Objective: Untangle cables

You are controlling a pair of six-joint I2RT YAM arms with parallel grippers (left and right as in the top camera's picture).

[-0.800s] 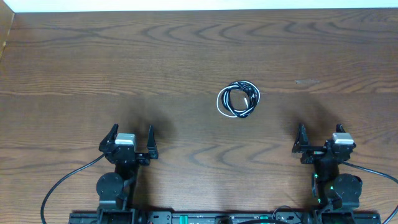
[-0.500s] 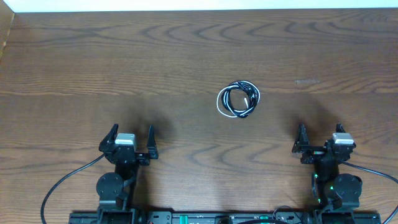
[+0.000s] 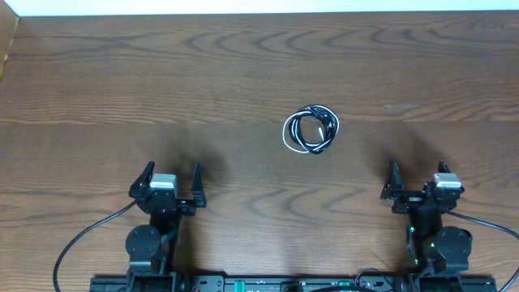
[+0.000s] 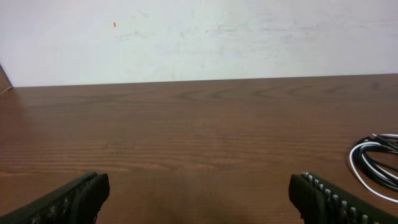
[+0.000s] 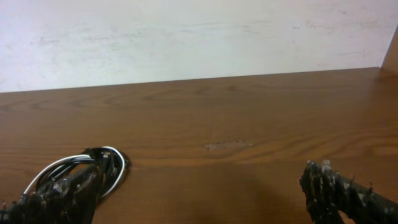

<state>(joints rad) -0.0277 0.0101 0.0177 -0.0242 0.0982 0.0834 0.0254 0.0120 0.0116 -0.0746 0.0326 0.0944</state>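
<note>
Two jaws spread wide and empty: my left gripper [image 3: 171, 174] sits by the tabletop's [image 3: 162, 81] near edge. Right of the tabletop's middle lie the cables [image 3: 310, 130], black and white coiled together. My right gripper [image 3: 418, 172], near edge too, is released, holding nothing.

Likely a robotics lab: wooden table [image 3: 243, 65], arm-mounting rail [image 3: 259, 285], plain (faintly scuffed) white wall [image 4: 199, 37].

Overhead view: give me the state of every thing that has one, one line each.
black cable: coiled, tangled in one bundle, untouched.
white cable: coiled in the same bundle, untouched.
left gripper: open, empty.
right gripper: open, empty.
</note>
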